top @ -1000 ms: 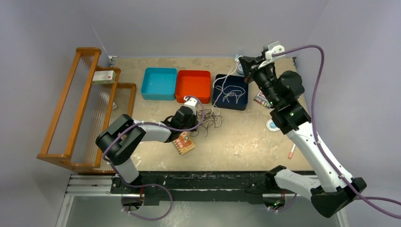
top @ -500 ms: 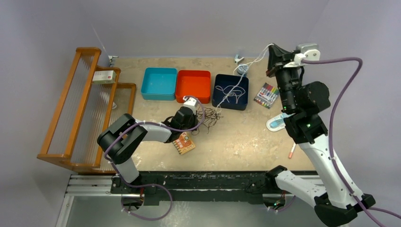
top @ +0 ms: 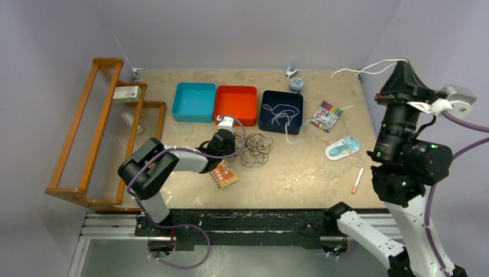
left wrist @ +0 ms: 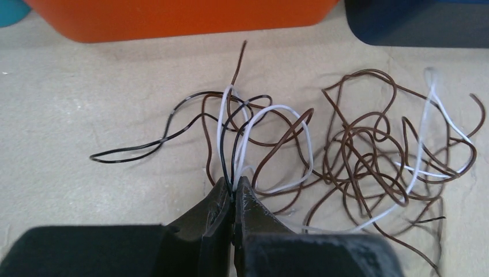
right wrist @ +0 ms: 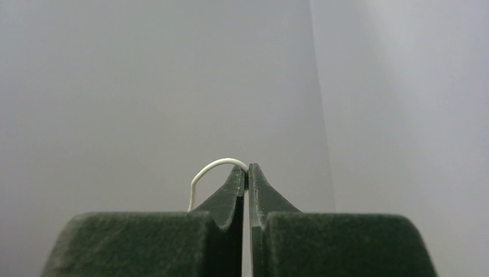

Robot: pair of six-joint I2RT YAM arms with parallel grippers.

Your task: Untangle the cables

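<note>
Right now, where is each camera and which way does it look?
Top: above and behind, looking down at the table; left arm and right arm show.
Left wrist: low, facing the cable tangle; left pincer pinches it.
Right wrist: raised, facing wall; right pincer holds a white cable.
Top and left wrist share the tangle and orange bin.

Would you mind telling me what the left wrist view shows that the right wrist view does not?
Only the left wrist view: the left gripper shut on black and white strands of the tangled cables lying on the table, before the orange bin. Only the right wrist view: the right gripper shut on one white cable against a bare wall. Both: closed fingers pinching thin cable.
</note>
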